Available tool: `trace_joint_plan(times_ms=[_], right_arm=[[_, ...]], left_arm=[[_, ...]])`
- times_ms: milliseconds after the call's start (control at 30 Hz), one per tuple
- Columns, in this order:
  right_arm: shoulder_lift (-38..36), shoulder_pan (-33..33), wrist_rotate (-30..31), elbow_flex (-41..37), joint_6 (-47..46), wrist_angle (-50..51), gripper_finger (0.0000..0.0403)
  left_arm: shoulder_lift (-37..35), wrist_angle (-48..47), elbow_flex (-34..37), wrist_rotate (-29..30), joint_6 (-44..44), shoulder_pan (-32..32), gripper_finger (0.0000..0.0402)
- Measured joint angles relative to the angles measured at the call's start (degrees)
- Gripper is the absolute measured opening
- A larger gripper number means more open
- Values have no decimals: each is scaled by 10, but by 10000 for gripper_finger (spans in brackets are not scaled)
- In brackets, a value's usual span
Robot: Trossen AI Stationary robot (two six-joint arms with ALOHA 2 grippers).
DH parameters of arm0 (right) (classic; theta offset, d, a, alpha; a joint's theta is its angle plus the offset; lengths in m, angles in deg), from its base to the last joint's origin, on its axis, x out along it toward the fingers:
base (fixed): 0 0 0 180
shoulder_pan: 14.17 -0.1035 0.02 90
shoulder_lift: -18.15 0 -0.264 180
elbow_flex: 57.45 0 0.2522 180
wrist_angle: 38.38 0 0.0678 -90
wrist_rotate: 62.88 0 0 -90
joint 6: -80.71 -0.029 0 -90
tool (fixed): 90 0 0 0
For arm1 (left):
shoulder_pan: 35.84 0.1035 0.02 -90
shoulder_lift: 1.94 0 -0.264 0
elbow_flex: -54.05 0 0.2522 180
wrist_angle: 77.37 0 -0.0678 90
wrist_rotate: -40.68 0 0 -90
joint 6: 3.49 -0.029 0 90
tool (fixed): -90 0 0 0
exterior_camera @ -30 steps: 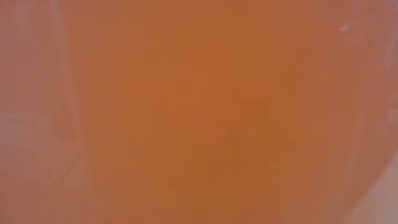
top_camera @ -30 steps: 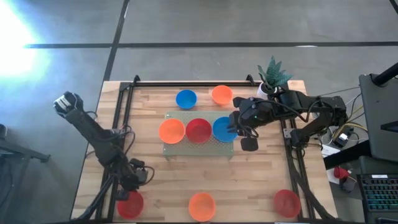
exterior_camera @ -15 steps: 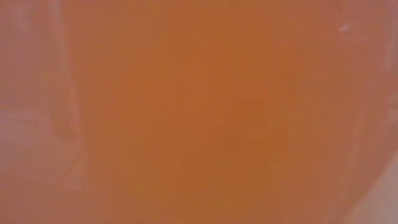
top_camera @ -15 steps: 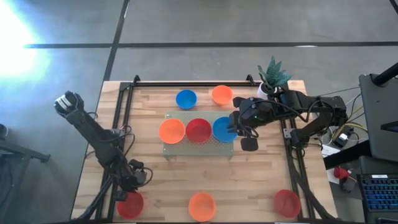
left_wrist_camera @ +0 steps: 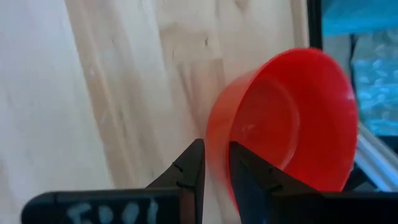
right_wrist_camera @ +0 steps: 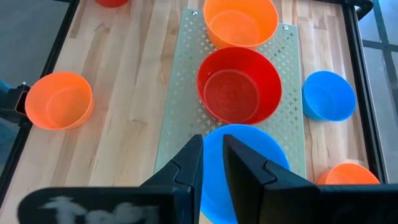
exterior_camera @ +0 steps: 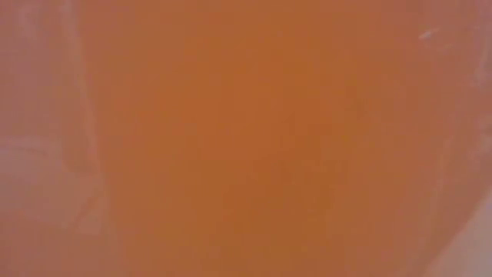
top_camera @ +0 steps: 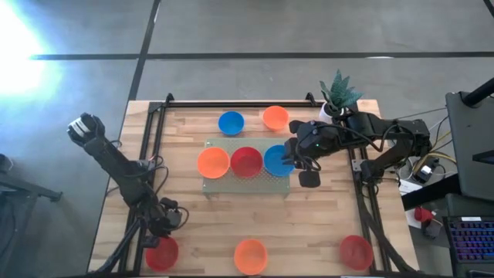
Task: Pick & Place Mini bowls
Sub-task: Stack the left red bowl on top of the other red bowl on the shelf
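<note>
Eight mini bowls show in the high view. An orange bowl, a red bowl and a blue bowl sit in a row on the pale green mat. My right gripper is nearly shut, above that blue bowl. My left gripper is at the near left corner, shut on a red bowl. The other bowls rest on their bases on the wood. My left gripper pinches the red bowl's rim, one finger inside the bowl and one finger outside. It comes from above. Whether the bowl is off the table I cannot tell. My right gripper has nothing between its fingers, well above the blue bowl. It comes slanting down from the right. The bowl sits on the mat.
A blue bowl and an orange bowl stand near the far edge. An orange bowl and a red bowl stand at the near edge. A potted plant is at the far right corner. Orange fills the low view.
</note>
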Motion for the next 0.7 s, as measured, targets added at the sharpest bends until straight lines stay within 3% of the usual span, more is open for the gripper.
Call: trace_joint_plan(times_ms=[467,700], right_arm=[[0,0,0,0,0,-1,57],[0,0,0,0,0,0,57]], left_arm=[[0,43,23,0,17,0,64],[0,43,25,-27,19,0,7]])
